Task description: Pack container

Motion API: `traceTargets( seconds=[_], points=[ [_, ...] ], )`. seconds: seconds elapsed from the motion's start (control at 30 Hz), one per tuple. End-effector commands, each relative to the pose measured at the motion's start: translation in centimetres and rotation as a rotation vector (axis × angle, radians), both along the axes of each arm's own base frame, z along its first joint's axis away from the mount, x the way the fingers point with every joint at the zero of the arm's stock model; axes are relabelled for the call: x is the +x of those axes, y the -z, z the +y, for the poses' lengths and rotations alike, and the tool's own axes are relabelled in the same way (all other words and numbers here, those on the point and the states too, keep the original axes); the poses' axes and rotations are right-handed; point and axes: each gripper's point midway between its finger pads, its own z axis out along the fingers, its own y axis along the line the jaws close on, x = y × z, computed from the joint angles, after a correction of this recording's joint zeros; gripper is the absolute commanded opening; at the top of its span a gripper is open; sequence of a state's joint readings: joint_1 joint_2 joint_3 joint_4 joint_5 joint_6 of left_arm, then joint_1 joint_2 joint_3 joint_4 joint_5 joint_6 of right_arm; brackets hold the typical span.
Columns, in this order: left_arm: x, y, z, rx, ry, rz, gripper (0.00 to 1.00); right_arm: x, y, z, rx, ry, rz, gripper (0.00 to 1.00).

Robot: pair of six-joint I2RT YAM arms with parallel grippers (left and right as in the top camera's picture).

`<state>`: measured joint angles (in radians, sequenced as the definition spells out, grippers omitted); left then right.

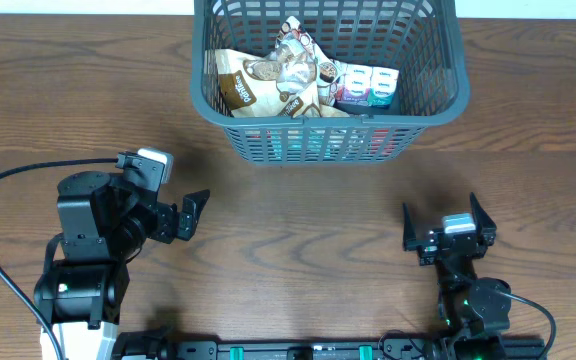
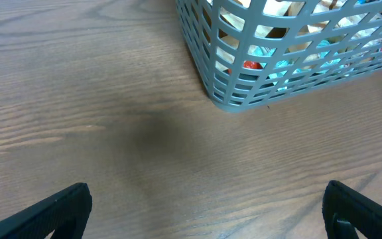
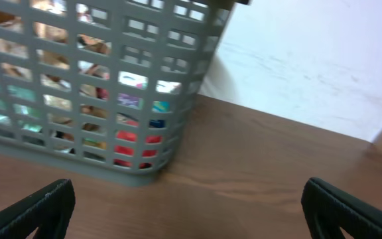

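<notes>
All visible packets (image 1: pixel 288 75) in container (image 1: pixel 438 90); left end effector (image 1: pixel 190 215) and right end effector (image 1: pixel 442 212) wide open, empty. Looks done; retract avoiding mesh.

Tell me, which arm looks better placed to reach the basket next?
Probably the right arm: the right tool, open and empty, points at the container's right corner, while the left tool, also open, is angled off toward its left corner.

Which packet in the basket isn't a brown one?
The blue-and-white packet at the right end of the container; the other packets are brown and cream.
</notes>
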<state>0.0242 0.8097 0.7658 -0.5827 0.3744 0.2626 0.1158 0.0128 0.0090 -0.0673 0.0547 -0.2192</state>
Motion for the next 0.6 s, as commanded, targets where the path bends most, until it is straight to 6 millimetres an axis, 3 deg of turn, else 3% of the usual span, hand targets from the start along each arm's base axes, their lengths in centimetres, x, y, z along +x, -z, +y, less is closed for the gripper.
traceTargets(
  seconds=[0.0, 0.57],
  points=[
    [-0.01, 0.02, -0.04, 0.01, 0.006, -0.003, 0.99, 0.02, 0.1, -0.81, 0.023, 0.039, 0.001, 0.99],
    [-0.01, 0.03, -0.04, 0.01, 0.006, -0.003, 0.99, 0.02, 0.07, -0.72, 0.023, 0.033, 0.0, 0.99]
  ],
)
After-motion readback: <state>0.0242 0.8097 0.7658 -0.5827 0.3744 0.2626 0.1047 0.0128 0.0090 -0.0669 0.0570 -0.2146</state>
